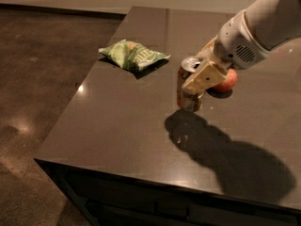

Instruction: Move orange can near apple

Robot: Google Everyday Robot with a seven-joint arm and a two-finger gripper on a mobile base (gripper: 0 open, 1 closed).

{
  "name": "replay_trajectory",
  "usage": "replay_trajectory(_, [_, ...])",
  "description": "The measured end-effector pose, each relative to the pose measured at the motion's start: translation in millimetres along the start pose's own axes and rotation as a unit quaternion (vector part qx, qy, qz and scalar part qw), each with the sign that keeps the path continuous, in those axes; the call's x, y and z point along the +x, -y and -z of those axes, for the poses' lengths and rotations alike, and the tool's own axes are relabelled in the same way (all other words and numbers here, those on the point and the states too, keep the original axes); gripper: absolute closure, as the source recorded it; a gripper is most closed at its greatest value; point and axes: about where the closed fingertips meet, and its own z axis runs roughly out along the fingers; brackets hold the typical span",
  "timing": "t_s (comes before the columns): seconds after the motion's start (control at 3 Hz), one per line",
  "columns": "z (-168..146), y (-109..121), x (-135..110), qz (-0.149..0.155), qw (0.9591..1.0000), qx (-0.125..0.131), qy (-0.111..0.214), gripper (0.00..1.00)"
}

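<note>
The orange can point(186, 91) is upright with its silver top showing, held just above the dark table top point(127, 121). My gripper point(200, 74) is shut on the orange can, with its pale fingers point(203, 77) clamped across the can's upper side. The red apple point(226, 81) sits on the table just right of the can, partly hidden behind my gripper. My white arm comes in from the upper right.
A green chip bag point(133, 55) lies on the table to the left and behind the can. The table's left edge and front edge drop to a brown floor point(33, 79). My arm's shadow falls on the table in front of the can.
</note>
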Motion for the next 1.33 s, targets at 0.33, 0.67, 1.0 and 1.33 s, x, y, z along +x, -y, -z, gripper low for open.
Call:
replay_trajectory(0.33, [1.5, 26.5, 21.6, -0.022, 0.9995, 0.020, -0.013, 1.00])
replay_trajectory(0.67, [1.2, 42.7, 47.5, -0.047, 0.9983, 0.030, -0.017, 1.00])
replay_trajectory(1.0, [5.6, 49.9, 69.4, -0.066, 0.9966, 0.048, -0.015, 0.82])
replay_trajectory(1.33, [11.6, 57.4, 86.7, -0.083, 0.9939, 0.070, -0.017, 0.59])
